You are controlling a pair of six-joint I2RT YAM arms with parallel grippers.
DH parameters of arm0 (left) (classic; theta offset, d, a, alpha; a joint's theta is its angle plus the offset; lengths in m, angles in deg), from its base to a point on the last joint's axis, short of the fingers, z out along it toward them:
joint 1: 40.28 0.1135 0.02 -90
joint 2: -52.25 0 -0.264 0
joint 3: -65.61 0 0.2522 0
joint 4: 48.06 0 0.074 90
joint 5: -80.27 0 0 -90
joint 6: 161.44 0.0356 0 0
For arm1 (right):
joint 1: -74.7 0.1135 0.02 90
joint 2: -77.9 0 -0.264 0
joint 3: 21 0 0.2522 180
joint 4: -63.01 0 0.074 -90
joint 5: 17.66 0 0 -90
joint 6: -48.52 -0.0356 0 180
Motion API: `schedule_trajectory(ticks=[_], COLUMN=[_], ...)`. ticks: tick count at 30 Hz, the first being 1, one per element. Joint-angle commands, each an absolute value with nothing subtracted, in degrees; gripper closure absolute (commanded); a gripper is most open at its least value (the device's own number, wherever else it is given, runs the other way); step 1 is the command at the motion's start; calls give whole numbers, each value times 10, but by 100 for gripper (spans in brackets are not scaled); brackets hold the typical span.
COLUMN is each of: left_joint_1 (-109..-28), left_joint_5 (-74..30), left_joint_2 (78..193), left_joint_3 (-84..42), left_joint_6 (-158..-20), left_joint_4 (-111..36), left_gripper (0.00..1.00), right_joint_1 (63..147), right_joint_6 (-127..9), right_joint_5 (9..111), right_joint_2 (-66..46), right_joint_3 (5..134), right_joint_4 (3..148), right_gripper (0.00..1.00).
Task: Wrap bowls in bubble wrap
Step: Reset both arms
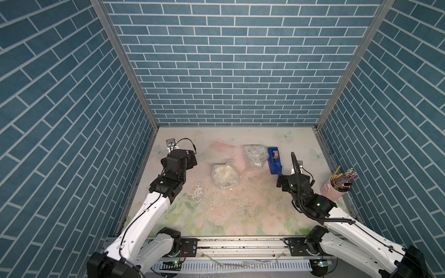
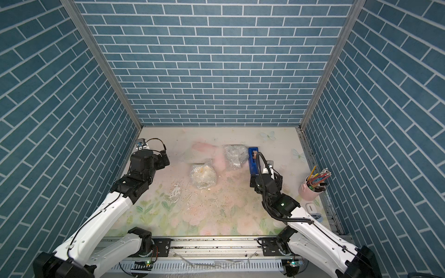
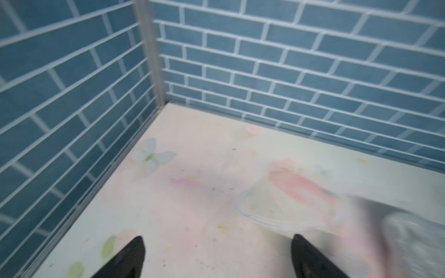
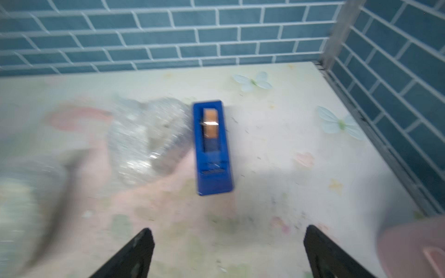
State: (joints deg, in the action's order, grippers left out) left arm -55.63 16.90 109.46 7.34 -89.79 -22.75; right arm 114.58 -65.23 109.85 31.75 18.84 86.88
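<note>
Left wrist view: left gripper (image 3: 216,238) gapes empty | right gripper (image 4: 228,228) gapes empty, tape dispenser (image 4: 213,146) ahead | near bubble wrap bundle (image 1: 225,177) between our 2 grippers, far bubble wrap bundle (image 1: 256,156) beside dispenser | we judge both bowls wrapped | next: check folds, tape if loose.

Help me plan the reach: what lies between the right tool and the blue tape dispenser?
Only bare tabletop separates the open right tool and the blue tape dispenser, as the right wrist view shows.
</note>
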Motion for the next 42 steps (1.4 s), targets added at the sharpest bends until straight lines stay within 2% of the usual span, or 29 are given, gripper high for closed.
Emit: schedule_trajectory(ticks=[1,4,7,11,14,17,19,20,22,23,24,25,42], left_joint_1=[-501,-443,-424,-422,-415,-407,-402,-403,-406,-410,-411,-417,-435], left_joint_5=[285,229,202,165,116,93,78,23,4,-12,-9,6,21], left_joint_2=[1121,1145,1174,1225,1270,1289,1345,1348,1400,1395,1386,1396,1397], left_joint_3=[113,169,230,284,279,317,363,365,350,343,320,311,301], left_joint_6=[-820,-821,-806,-790,-767,-759,-747,-733,-714,-706,-710,-706,-688], left_joint_4=[-310,-368,-438,-564,-634,-756,-909,-908,-939,-923,-860,-862,-845], left_gripper=[0,0,0,0,0,0,0,1,0,0,1,1,0], right_joint_1=[1097,1055,1006,923,860,817,775,757,734,723,721,721,726], right_joint_6=[-614,-561,-488,-463,-457,-416,-442,-443,-460,-459,-462,-458,-450], right_joint_5=[1270,1328,1303,1204,1131,996,901,857,812,783,780,779,767], right_joint_2=[324,281,220,132,65,7,-60,-111,-93,-112,-98,-108,-106], right_joint_3=[162,156,157,132,109,109,109,111,145,144,150,144,157], right_joint_4=[808,722,630,501,396,286,230,179,277,240,280,246,279], right_gripper=[2,2,1,2,1,2,2,2,2,2,1,2,1])
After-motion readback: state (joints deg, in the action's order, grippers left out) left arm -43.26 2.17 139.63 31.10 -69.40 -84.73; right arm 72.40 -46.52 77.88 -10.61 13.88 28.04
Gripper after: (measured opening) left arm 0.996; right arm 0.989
